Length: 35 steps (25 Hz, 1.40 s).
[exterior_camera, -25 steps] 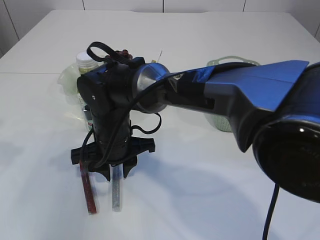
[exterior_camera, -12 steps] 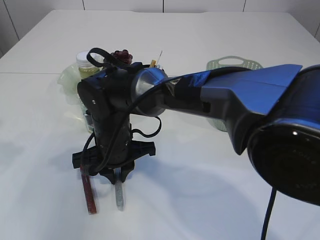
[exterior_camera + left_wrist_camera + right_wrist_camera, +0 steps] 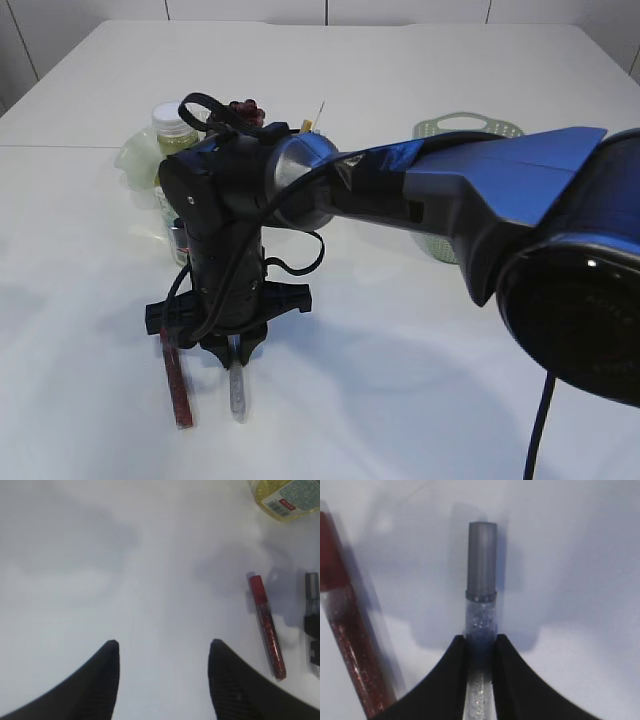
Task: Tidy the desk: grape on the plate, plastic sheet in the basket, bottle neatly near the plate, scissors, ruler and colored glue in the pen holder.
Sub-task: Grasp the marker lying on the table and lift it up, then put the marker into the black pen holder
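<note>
My right gripper (image 3: 237, 355) reaches across to the front left and is shut on a silver glitter glue tube (image 3: 238, 397), its fingers (image 3: 481, 639) pinching the clear body below the grey cap (image 3: 482, 565). A red glitter glue tube (image 3: 178, 385) lies just left of it on the table (image 3: 350, 645). My left gripper (image 3: 164, 645) is open and empty over bare table; the red tube (image 3: 267, 625) and silver tube (image 3: 312, 587) lie to its right. The bottle (image 3: 172, 125) stands by the plate (image 3: 135, 155). The grape (image 3: 243, 108) shows behind the arm.
A green basket (image 3: 465, 128) stands at the back right, partly hidden by the right arm. A yellow tip (image 3: 308, 125) pokes up behind the arm; what holds it is hidden. The bottle's base (image 3: 287, 495) shows in the left wrist view.
My right gripper has come down and its fingers have shut on the silver glue tube. The red tube has not moved.
</note>
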Each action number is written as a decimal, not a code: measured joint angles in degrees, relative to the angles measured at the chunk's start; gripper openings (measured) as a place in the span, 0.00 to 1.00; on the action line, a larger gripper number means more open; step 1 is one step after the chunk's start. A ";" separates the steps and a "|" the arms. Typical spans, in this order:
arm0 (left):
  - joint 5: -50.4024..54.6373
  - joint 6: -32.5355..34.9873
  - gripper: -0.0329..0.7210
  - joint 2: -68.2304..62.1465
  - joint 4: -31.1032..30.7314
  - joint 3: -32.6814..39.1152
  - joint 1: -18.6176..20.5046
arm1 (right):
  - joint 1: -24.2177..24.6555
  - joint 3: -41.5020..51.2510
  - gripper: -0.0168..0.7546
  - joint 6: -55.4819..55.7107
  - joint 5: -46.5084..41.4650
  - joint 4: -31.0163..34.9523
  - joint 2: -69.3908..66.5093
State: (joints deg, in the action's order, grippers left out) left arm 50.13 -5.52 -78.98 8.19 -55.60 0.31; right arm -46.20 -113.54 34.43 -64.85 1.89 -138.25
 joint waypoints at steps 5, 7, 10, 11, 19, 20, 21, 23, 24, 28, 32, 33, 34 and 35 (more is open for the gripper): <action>0.14 0.00 0.59 0.00 0.00 0.00 0.00 | 0.13 0.00 0.14 0.00 -0.33 0.22 0.00; 0.18 0.00 0.59 0.00 0.00 0.00 0.00 | 0.13 0.00 0.14 -0.12 -0.55 0.22 0.00; 0.18 0.00 0.59 0.00 0.00 0.00 0.00 | 0.22 0.00 0.14 -0.12 -0.66 0.22 0.00; 0.18 0.00 0.59 0.00 0.00 0.00 0.00 | 0.52 -0.09 0.14 -0.12 -0.80 0.22 0.00; 0.28 0.00 0.59 0.00 0.00 0.00 0.00 | 8.71 -0.42 0.14 -6.27 -2.04 6.52 4.28; 0.28 0.00 0.59 0.00 0.00 0.00 0.00 | 10.10 -0.42 0.14 -8.01 -2.04 7.65 5.23; 0.28 0.00 0.59 0.00 0.00 0.00 0.00 | 11.80 -0.42 0.14 -10.18 -2.04 8.97 5.99; 0.28 0.00 0.59 0.00 0.00 0.00 0.00 | 15.10 -0.42 0.14 -14.47 -2.08 12.31 7.66; 0.28 0.00 0.59 0.00 0.00 0.00 0.00 | 16.95 -0.42 0.14 -17.12 -2.08 14.80 8.22; 0.28 0.00 0.59 0.00 0.00 0.00 0.00 | 23.76 -1.20 0.14 -28.99 -2.17 27.05 9.89; 0.53 0.00 0.59 0.00 0.04 0.00 0.00 | 29.27 -1.76 0.14 -41.50 -1.96 38.39 10.25; 0.89 0.00 0.59 0.00 0.04 0.00 0.00 | 30.24 -1.76 0.14 -44.44 -1.93 41.25 10.25; 1.28 0.00 0.59 0.00 0.04 0.00 0.00 | 31.28 -1.76 0.14 -47.89 -1.68 43.97 10.25; 1.56 0.00 0.59 0.00 0.04 0.00 0.00 | 32.26 -1.76 0.14 -51.37 -1.54 46.79 10.25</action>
State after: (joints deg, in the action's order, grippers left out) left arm 51.69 -5.52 -78.98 8.23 -55.60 0.31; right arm -13.94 -115.29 -16.95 -66.39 48.68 -128.01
